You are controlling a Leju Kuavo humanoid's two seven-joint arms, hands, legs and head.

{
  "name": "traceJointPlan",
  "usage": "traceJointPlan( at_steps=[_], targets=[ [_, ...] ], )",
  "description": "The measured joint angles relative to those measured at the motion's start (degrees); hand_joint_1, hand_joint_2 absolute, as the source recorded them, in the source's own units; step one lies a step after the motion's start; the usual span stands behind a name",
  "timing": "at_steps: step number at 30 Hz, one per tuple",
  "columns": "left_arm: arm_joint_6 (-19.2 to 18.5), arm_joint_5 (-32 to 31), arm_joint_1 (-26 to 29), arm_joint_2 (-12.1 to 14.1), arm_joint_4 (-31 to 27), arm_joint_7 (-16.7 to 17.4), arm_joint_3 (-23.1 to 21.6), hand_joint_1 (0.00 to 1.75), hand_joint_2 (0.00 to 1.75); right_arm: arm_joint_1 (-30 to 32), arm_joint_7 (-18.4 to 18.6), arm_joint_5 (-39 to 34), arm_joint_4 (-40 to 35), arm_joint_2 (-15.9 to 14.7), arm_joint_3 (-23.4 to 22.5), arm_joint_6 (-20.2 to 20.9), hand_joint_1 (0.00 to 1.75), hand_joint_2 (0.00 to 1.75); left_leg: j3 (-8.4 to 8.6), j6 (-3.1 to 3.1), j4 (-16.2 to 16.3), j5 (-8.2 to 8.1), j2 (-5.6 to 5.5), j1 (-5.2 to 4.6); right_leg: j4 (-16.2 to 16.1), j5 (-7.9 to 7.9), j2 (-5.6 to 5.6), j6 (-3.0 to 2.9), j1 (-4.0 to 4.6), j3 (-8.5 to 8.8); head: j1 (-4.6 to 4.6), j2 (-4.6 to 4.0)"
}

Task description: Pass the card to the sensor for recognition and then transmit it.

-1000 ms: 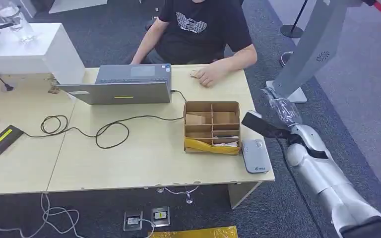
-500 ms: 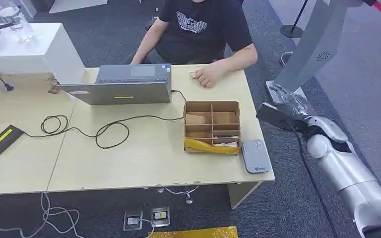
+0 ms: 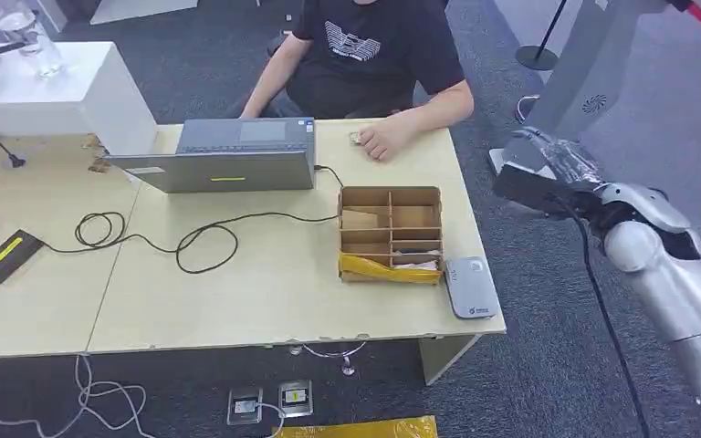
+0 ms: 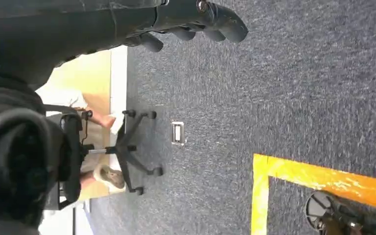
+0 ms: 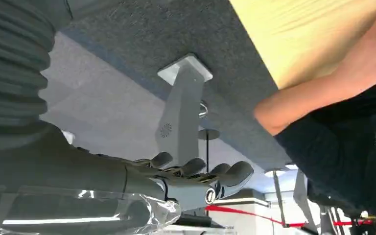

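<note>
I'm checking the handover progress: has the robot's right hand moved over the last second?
Yes. The right hand has moved mostly upward, beside the desk's right edge.

one laptop (image 3: 224, 157), one cardboard organizer (image 3: 390, 234), one card reader (image 3: 471, 286), one person (image 3: 374, 55).

Pale wooden desk (image 3: 265, 292) on dark grey carpet (image 3: 529, 310), with a white cabinet (image 3: 64, 91) at its far left corner. A grey slanted pillar (image 3: 575, 82) on a white base plate stands on the carpet beyond the desk's right end; yellow floor tape (image 4: 318, 178) and a black swivel-chair base (image 4: 132, 152) show on the carpet.
</note>
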Motion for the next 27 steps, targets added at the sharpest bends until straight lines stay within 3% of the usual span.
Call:
traceJointPlan(
  at_steps=[8,15,27],
  targets=[
    [-0.20,-0.41,-0.10,0.11,0.00,-0.09,0.00,0.00,0.00,3.90,1.94,0.11,-7.67,-2.18,-1.75,0.28,0.00,1.75,0.01,-0.03,-0.01,-0.03,0.01,0.06,-0.01,-0.01,0.00,-0.01,0.06,0.02,0.00,0.00],
    [0.88,-0.44,-0.35,-0.04,0.00,0.90,0.00,0.00,0.00,13.45,3.25,4.24,-12.69,-1.29,-3.08,-8.66,0.00,1.75,-0.02,-0.05,-0.01,-0.04,-0.06,0.08,-0.01,-0.01,-0.05,-0.01,0.08,0.03,0.00,0.00],
    [1.05,-1.09,-0.38,-0.20,0.00,1.09,0.00,0.00,0.00,19.70,3.21,4.09,-14.73,-0.33,-2.69,-17.14,0.00,1.75,-0.02,-0.06,-0.01,-0.04,-0.04,0.08,0.00,-0.03,-0.03,-0.04,0.07,0.02,0.00,0.00]
  ],
)
